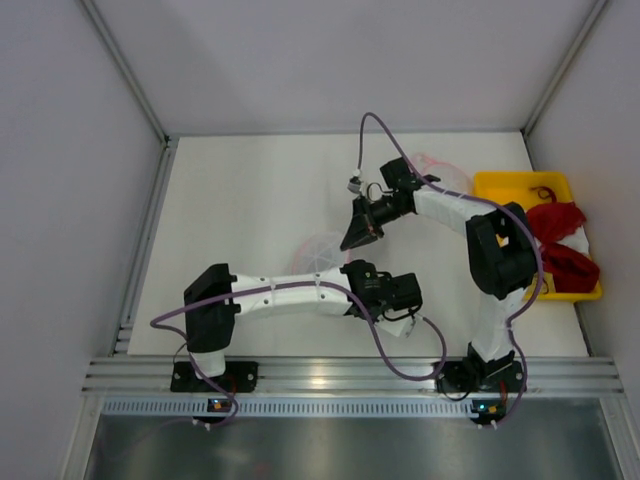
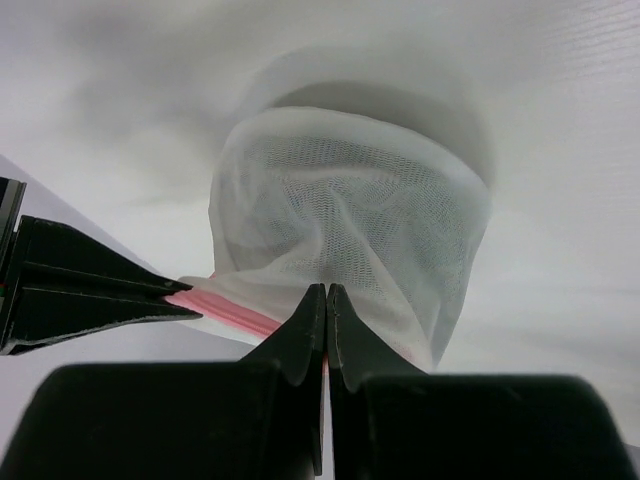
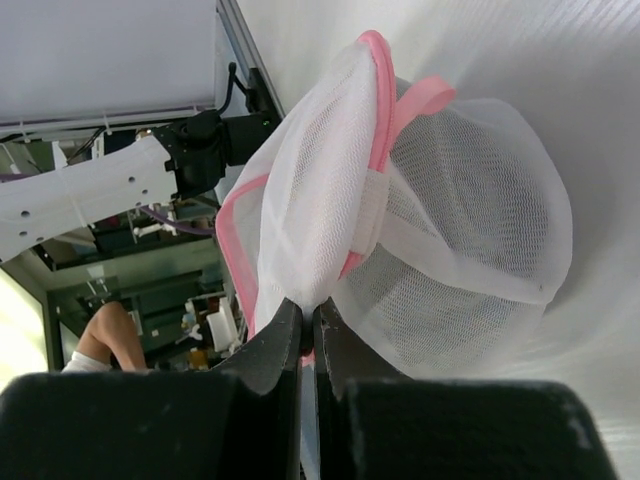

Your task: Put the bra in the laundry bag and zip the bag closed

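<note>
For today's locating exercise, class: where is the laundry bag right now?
In the top view the laundry bag is near the middle of the table, where the left gripper and the right gripper each pinch its pink rim.

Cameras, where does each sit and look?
Top: above and behind, looking down at the table; left arm and right arm show.
Left wrist: on left arm, looking past its shut fingers at the bag.
Right wrist: on right arm, past its shut fingers at the bag; left arm behind.
Shared: both wrists see the bag.
</note>
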Robot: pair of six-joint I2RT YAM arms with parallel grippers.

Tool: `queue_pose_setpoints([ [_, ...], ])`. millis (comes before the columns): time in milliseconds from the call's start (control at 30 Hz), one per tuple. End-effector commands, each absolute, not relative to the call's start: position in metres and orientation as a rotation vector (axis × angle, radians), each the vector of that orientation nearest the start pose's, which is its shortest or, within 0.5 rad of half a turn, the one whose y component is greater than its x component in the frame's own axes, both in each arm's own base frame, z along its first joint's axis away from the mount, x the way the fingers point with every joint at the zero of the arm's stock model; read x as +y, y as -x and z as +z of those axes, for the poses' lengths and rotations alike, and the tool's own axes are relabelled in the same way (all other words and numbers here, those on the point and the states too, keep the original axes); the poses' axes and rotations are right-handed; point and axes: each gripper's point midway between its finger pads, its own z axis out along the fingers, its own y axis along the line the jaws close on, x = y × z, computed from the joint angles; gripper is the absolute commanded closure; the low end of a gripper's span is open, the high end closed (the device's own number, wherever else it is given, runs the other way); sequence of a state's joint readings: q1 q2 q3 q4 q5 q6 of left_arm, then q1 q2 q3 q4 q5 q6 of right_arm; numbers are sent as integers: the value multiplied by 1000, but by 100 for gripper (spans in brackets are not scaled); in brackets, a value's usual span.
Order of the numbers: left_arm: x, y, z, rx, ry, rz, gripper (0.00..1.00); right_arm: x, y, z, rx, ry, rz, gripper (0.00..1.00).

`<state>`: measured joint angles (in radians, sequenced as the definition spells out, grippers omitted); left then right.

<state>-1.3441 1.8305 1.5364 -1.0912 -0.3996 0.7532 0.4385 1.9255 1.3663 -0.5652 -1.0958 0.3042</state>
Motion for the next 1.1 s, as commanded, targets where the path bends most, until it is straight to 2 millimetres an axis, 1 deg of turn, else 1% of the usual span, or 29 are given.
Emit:
queue_pose_setpoints([
  [0,-324,-151,142,-1801,2940,-482,100,313,-310,146,2435,646,1577,100],
  [67,-323,-156,139,-1800,2927,-528,100,314,-310,151,2420,656,1578,100],
  [100,-326,-160,140,-1821,2925,-545,100,312,-308,156,2426,654,1573,81],
  [133,-327,-167,138,-1843,2901,-567,100,311,-308,158,2431,658,1570,65],
  [167,-329,-171,138,-1860,2896,-582,100,309,-307,160,2437,663,1563,51],
  [200,-333,-178,143,-1892,2898,-607,100,305,-304,163,2458,672,1539,33],
  [233,-334,-185,142,-1915,2883,-629,100,302,-303,165,2461,678,1522,28],
  [300,-335,-196,147,-1933,2878,-695,100,292,-302,167,2464,694,1475,21],
  [333,-336,-202,148,-1948,2873,-718,100,286,-295,165,2503,684,1469,21],
  [367,-337,-205,149,-1960,2871,-736,100,281,-294,165,2508,686,1458,21],
  [467,-341,-212,152,-1975,2878,-742,100,273,-280,165,2523,700,1480,23],
  [500,-343,-213,152,-1978,2882,-742,100,274,-271,166,2533,677,1536,25],
  [567,-347,-218,152,-1983,2881,-755,100,278,-266,166,2522,659,1585,28],
  [600,-348,-219,151,-1978,2884,-763,100,279,-260,164,2543,636,1616,30],
  [733,-357,-223,148,-1988,2887,-759,100,291,-247,158,2556,658,1662,37],
  [767,-359,-223,149,-1998,2889,-751,100,295,-243,158,2556,668,1680,40],
  [800,-360,-223,149,-2002,2889,-747,100,298,-243,157,2558,661,1689,48],
  [867,-360,-224,148,-2002,2885,-756,100,301,-240,154,2566,668,1688,60],
  [900,-359,-224,147,-1998,2882,-760,100,301,-242,152,2573,667,1674,75],
  [967,-357,-222,148,-1999,2884,-753,100,301,-244,150,2579,664,1665,91],
  [1000,-356,-221,147,-1998,2880,-750,100,302,-246,150,2576,665,1658,100],
  [1033,-356,-219,149,-2000,2887,-744,100,302,-248,150,2570,664,1654,100],
  [1067,-353,-218,147,-1996,2879,-748,100,303,-250,151,2561,665,1653,100],
])
